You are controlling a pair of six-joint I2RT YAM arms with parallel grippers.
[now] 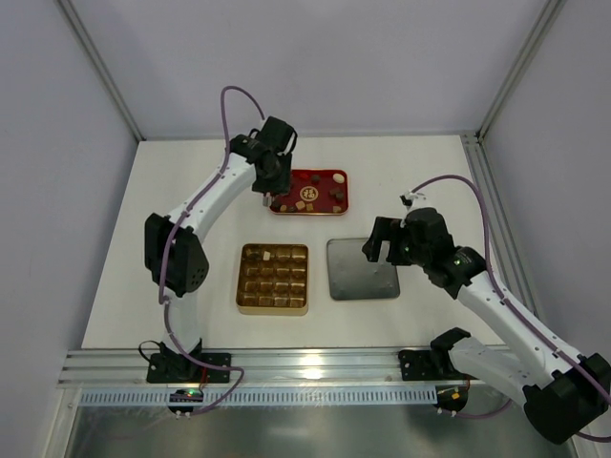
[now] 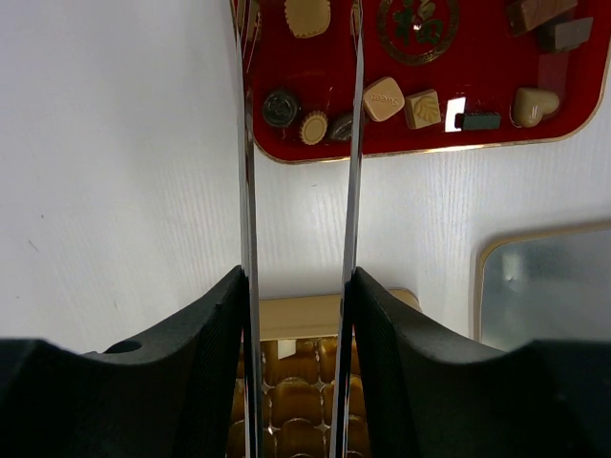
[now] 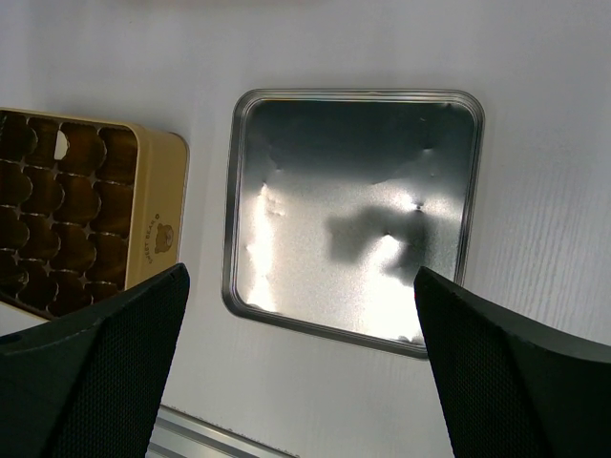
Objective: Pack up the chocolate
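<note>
The chocolate pieces (image 1: 304,203) lie scattered on the red tray (image 1: 339,175) at the back. In the left wrist view they include a square light-brown piece (image 2: 384,98), a round dark piece (image 2: 282,107) and a cream piece (image 2: 307,14). My left gripper (image 1: 267,196) hovers at the tray's near left corner. Its two long thin metal blades (image 2: 355,143) stand apart over the tray (image 2: 477,76), holding nothing. My right gripper (image 1: 377,250) is wide open and empty above the silver lid (image 1: 363,269).
The gold gridded box (image 1: 239,279) sits in front of the tray, left of the lid. Its rim shows in the left wrist view (image 2: 296,315) and the right wrist view (image 3: 162,219). The lid (image 3: 353,210) lies flat. A metal rail (image 1: 305,361) runs along the near edge.
</note>
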